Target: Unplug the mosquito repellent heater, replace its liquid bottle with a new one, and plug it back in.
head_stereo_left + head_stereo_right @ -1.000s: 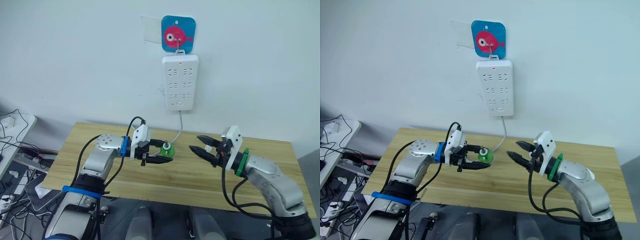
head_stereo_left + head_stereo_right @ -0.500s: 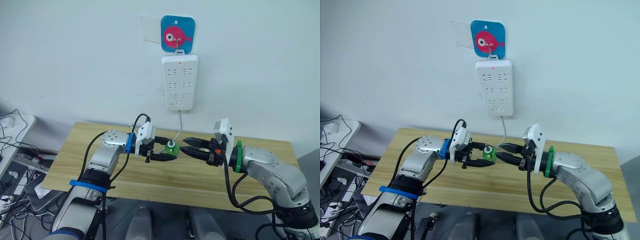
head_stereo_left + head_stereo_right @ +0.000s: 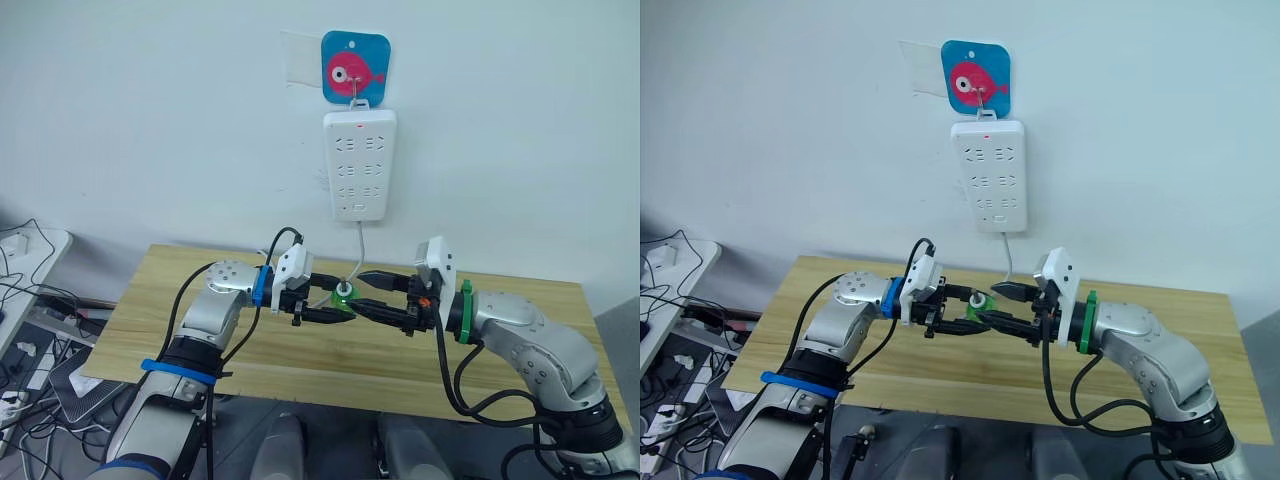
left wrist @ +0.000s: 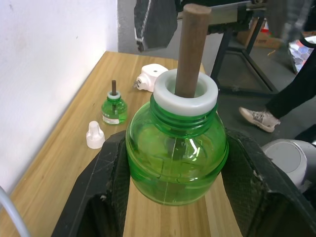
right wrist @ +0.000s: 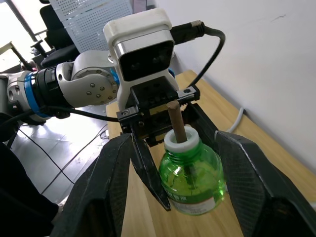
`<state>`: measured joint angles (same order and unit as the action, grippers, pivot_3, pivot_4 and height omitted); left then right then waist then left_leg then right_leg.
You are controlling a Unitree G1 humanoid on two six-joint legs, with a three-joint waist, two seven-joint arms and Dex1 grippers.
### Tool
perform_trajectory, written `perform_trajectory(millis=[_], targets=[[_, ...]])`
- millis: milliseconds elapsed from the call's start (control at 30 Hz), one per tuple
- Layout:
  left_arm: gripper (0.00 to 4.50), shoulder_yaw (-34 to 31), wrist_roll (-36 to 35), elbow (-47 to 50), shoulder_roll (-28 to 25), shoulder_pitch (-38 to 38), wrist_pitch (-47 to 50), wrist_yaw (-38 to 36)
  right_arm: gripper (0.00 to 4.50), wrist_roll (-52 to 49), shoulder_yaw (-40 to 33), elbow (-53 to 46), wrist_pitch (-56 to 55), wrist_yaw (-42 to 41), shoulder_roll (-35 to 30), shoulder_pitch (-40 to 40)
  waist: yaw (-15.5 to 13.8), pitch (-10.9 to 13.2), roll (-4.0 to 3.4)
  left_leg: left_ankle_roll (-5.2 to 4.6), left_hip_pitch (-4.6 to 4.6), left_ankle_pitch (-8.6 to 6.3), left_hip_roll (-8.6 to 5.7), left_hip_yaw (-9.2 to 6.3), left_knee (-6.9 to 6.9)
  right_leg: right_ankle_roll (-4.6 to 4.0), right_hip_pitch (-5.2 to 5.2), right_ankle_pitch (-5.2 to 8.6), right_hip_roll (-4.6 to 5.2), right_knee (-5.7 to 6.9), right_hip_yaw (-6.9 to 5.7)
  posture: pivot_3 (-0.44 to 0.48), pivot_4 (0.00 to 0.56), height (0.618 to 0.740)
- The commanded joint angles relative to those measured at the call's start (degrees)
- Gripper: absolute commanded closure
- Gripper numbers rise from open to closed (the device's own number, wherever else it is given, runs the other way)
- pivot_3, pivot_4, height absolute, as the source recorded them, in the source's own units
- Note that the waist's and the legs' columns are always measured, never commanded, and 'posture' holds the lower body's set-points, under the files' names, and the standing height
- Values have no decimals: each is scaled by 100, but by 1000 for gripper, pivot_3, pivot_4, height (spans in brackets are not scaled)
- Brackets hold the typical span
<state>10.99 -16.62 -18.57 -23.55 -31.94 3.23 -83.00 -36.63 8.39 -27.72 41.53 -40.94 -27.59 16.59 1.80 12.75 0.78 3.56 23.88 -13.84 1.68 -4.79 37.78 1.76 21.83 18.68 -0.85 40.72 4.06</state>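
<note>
My left gripper [image 3: 333,304] is shut on a green liquid bottle [image 3: 343,293] with a white collar and brown wick, held above the table's middle. My right gripper [image 3: 360,292] is open, and its two black fingers [image 5: 117,183] stand on either side of the bottle [image 5: 193,174] with a gap on each side. In the left wrist view the bottle [image 4: 176,148] sits between the pads. Beyond it the white mosquito repellent heater [image 4: 150,76] lies on the table, with a second small green bottle [image 4: 114,106] and a white cap [image 4: 95,135] beside it.
A white power strip [image 3: 360,165] hangs on the wall under a blue fish hook [image 3: 355,68], its cord running down onto the wooden table [image 3: 190,335]. A person's leg and shoe [image 4: 259,118] stand past the table's end. A side table with cables [image 3: 25,250] is at the far left.
My right gripper has moved left toward the bottle, and its open fingers now straddle it. The left gripper has shifted slightly toward the middle, still holding the bottle.
</note>
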Motion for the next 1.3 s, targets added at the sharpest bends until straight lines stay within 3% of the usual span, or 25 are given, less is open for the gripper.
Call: perform_trajectory(millis=[33, 467, 733, 833, 1067, 1300], targets=[[2253, 36, -33, 87, 38, -103, -69, -26, 1740, 147, 111, 1, -163, 9, 74, 82, 0, 0, 0, 0, 0, 0, 0, 0, 0, 0, 0, 0, 0, 0, 0, 40, 199, 740], [2253, 32, -49, 115, 80, -141, -22, -55, 1740, 794, 526, 541, -520, -20, 413, 312, -1, 0, 0, 0, 1, 0, 0, -1, -1, 0, 1, 0, 1, -1, -1, 45, 197, 740], [2253, 15, -68, 143, 90, -131, 102, -31, 3646, 887, 509, 593, -612, -128, 415, 294, 0, 0, 0, 0, 1, 0, 0, -2, -1, 0, 2, 0, 0, 0, -1, 44, 197, 740], [2253, -41, -131, 164, 113, -142, 271, 37, 3647, 857, 464, 551, -618, -118, 426, 259, -1, 0, 0, 0, 2, 0, 0, -1, 0, 0, 2, 0, 1, 0, 0, 44, 197, 740], [94, -212, -370, 313, 218, -84, 450, 195, 3647, 235, -416, 343, -148, 424, 634, 32, -4, 0, 0, 0, 2, 0, 1, -2, 0, 0, 2, 0, 1, 1, -1, 38, 191, 740], [0, -567, -393, 496, 735, 78, -141, 1143, 3647, -1685, -2111, 3, 1038, 2055, 1261, -303, -8, 0, 0, 1, 4, 0, 2, -3, -1, 0, 1, 0, 4, 0, 0, 17, 186, 740]])
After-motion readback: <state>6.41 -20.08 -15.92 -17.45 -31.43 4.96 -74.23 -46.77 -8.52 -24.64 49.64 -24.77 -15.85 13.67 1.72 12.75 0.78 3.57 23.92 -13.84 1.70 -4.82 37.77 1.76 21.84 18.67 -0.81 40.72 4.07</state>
